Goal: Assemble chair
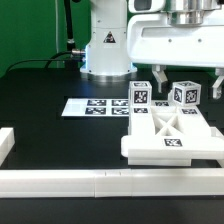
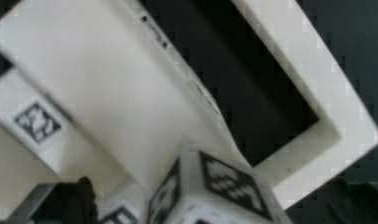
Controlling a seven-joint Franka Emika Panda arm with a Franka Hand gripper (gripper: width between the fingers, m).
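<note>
Chair parts of chunky white plastic (image 1: 170, 135) sit on the black table (image 1: 50, 130) at about four o'clock from its centre in the exterior view: a blocky seat piece with an X-braced flat frame (image 1: 176, 124), and two tagged cubes (image 1: 140, 96) (image 1: 185, 94) at its twelve o'clock edge. At nine o'clock from them lies the marker board (image 1: 95, 105). My gripper (image 1: 182, 75) hangs above the cubes; its fingers are spread.
</note>
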